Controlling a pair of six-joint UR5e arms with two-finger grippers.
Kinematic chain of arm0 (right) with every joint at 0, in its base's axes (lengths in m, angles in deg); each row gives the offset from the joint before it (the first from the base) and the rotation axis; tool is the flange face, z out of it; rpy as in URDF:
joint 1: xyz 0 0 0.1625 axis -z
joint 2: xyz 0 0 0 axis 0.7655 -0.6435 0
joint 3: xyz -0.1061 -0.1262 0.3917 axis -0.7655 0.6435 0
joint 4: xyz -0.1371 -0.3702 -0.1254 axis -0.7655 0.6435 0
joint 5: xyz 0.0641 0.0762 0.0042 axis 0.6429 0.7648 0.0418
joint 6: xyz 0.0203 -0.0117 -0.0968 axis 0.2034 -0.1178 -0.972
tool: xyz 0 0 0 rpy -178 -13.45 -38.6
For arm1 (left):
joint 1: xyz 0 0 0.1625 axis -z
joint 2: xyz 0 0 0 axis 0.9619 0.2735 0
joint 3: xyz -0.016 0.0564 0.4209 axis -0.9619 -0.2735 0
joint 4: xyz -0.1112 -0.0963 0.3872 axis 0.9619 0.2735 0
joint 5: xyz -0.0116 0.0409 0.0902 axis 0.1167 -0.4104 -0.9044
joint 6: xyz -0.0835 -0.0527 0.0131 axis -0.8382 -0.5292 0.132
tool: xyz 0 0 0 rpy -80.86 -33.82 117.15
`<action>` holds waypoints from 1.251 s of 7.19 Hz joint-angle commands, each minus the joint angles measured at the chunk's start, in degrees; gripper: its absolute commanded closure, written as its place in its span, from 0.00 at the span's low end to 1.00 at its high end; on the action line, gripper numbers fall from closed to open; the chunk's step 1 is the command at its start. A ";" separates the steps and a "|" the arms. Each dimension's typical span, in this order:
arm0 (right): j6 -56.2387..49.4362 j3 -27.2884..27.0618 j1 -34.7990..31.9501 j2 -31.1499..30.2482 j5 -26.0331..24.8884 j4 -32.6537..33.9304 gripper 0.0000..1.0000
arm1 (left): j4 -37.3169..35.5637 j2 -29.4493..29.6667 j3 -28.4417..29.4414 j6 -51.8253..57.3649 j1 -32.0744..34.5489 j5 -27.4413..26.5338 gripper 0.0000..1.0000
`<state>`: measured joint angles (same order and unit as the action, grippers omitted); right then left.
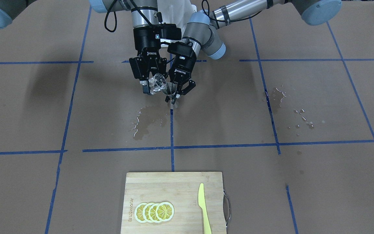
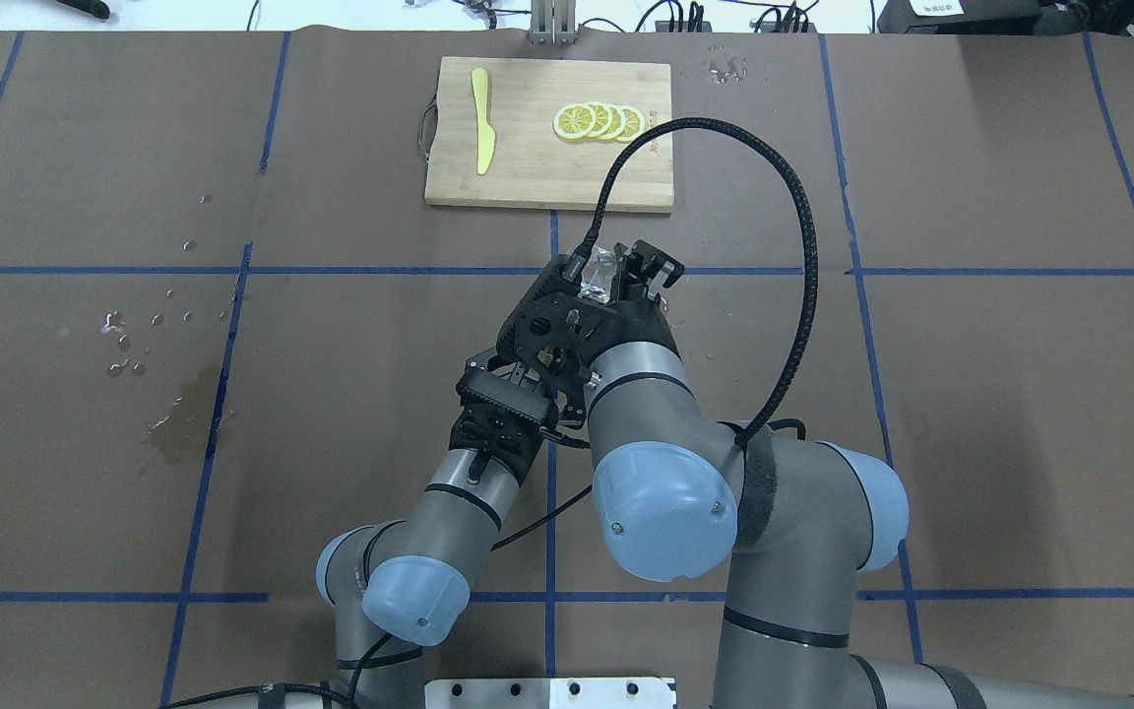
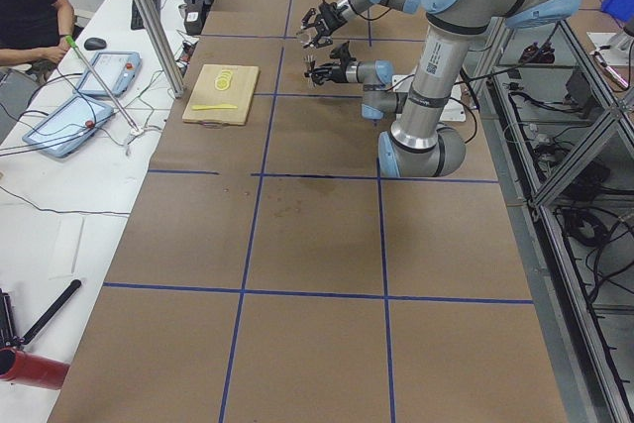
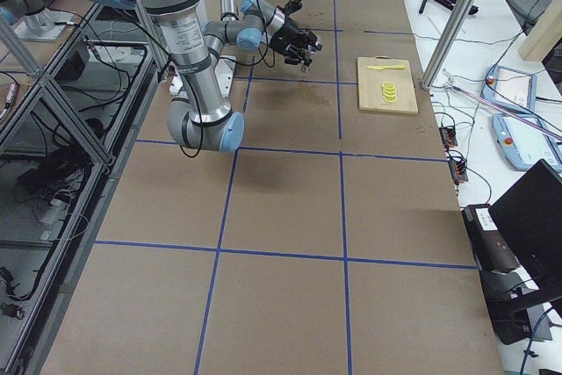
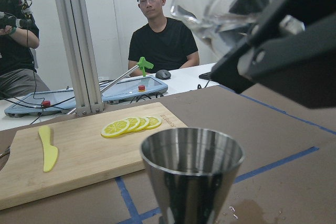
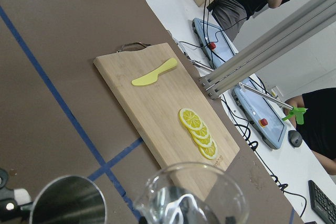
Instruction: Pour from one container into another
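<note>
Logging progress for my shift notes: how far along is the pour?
Done: right end effector grips the glass cup, left end effector the jigger. In hand: cup tilted toward the jigger's mouth. Left: the pour itself; no stream shows, and the jigger's fill is unclear.

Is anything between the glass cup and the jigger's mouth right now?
Nothing visible. The glass cup, tilted in the right gripper, hangs just above and beside the jigger held by the left gripper. The left wrist view shows the jigger's mouth open and unobstructed.
</note>
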<state>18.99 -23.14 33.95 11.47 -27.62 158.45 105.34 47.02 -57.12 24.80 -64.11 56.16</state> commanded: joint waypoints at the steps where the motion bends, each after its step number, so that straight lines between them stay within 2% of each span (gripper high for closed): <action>1: -3.38 -0.02 0.35 0.16 -0.57 0.11 1.00 | -0.03 0.01 0.00 0.03 0.00 0.00 1.00; 5: -7.95 0.24 0.61 1.65 -2.50 4.32 1.00 | -0.12 -0.07 0.00 0.03 -0.18 -0.09 1.00; 9: -13.66 0.50 0.88 1.91 -2.59 4.59 1.00 | -0.12 -0.07 0.00 0.03 -0.26 -0.09 1.00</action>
<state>7.04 -22.66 34.70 13.31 -30.19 162.89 105.23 46.95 -57.19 24.83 -64.37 56.07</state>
